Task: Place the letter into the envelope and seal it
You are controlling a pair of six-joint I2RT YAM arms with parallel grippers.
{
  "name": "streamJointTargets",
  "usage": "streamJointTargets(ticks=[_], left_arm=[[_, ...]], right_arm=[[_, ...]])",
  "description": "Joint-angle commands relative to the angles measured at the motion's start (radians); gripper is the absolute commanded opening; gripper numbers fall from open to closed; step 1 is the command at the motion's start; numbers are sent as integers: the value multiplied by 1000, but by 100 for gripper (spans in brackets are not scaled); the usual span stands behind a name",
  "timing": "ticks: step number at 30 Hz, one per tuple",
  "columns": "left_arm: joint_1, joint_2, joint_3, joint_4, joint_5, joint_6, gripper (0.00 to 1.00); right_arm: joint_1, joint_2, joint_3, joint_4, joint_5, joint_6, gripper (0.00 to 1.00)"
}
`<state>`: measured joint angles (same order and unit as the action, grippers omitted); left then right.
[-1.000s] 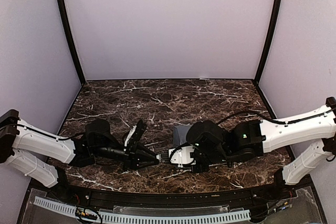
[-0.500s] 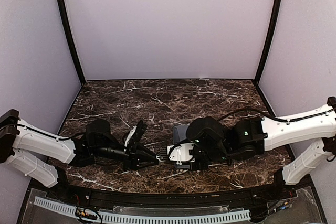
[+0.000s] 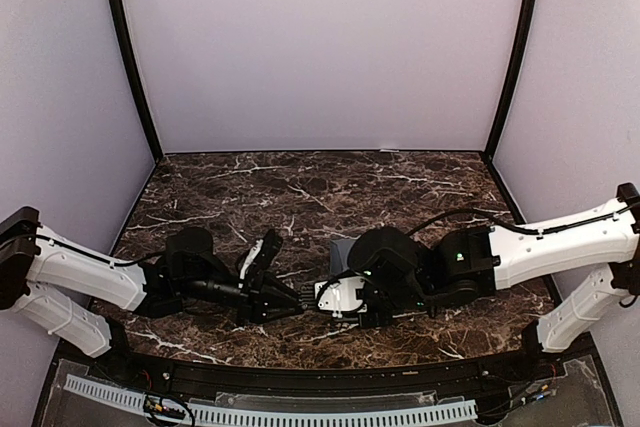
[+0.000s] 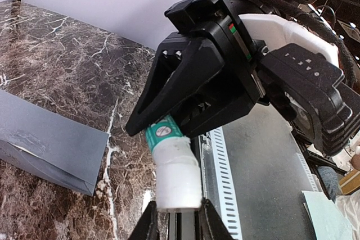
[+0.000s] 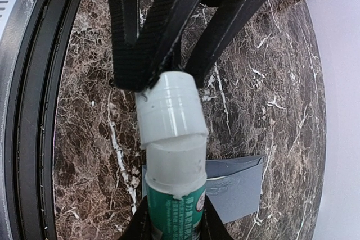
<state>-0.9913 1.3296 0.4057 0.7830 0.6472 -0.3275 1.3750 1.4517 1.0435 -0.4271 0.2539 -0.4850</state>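
Note:
The dark blue-grey envelope (image 3: 346,250) lies flat on the marble table, half under my right arm; it also shows in the left wrist view (image 4: 48,150) and the right wrist view (image 5: 239,186). No tan letter shows in any view. My two grippers meet tip to tip at the table's front middle. My left gripper (image 3: 288,298) (image 4: 177,211) is shut on the white cap (image 4: 177,181) (image 5: 169,108) of a glue stick. My right gripper (image 3: 326,297) (image 5: 173,216) is shut on the stick's green body (image 5: 171,209) (image 4: 162,133). The cap sits tilted, partly over the stick's white neck.
The marble table (image 3: 300,187) has lilac walls behind and at both sides. A black rim and a white slotted rail (image 3: 300,412) run along the near edge, right below the two grippers.
My right gripper has shifted a little left toward the left gripper, bringing the stick and the cap closer together. The left arm has barely moved.

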Motion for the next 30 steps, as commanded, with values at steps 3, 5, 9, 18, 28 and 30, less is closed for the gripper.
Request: streamJointTargets(ticks=[3, 5, 9, 18, 28, 30], left_arm=[[-4, 5, 24, 15, 22, 2, 8], [-6, 4, 25, 14, 21, 3, 8], [-7, 4, 25, 7, 19, 6, 8], [-10, 18, 42, -21, 14, 13, 8], [-16, 22, 52, -45, 3, 20, 8], [-20, 25, 55, -50, 1, 21, 8]], right_arm=[[10, 25, 36, 9, -15, 4, 0], [10, 30, 39, 5, -13, 1, 0], [11, 41, 56, -8, -17, -4, 0], [15, 77, 90, -60, -13, -3, 0], [22, 123, 142, -122, -7, 7, 0], [24, 133, 153, -137, -3, 9, 0]])
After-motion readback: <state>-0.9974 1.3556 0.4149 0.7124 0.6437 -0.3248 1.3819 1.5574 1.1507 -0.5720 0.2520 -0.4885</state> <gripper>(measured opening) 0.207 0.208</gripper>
